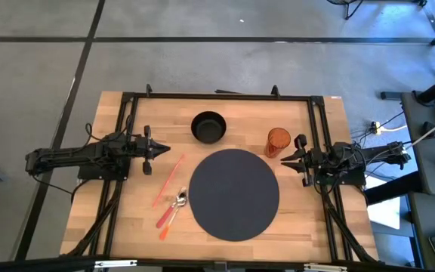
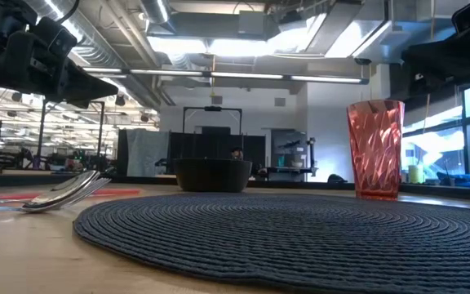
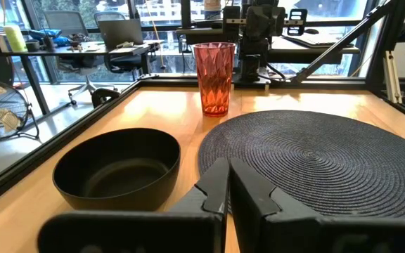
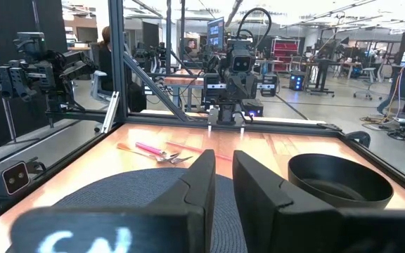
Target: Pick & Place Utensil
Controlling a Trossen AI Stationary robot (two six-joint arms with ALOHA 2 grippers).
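Two utensils [image 1: 171,211] with silver heads and orange-red handles lie flat on the wood table, just left of the round dark placemat [image 1: 234,193]; they also show in the low view [image 2: 59,193] and the right wrist view [image 4: 162,154]. A thin pink stick [image 1: 168,180] lies beside them. My left gripper [image 1: 165,149] [image 3: 228,172] hovers shut at the table's left side, above and beyond the utensils' far end. My right gripper [image 1: 283,159] [image 4: 222,160] waits slightly open at the right side, next to the orange cup [image 1: 278,141].
A black bowl [image 1: 208,126] stands at the far side of the placemat, in front of my left gripper [image 3: 118,172]. The ribbed orange cup [image 3: 214,77] stands upright right of it. A black frame [image 1: 217,97] rims the table. Bare wood lies near the left edge.
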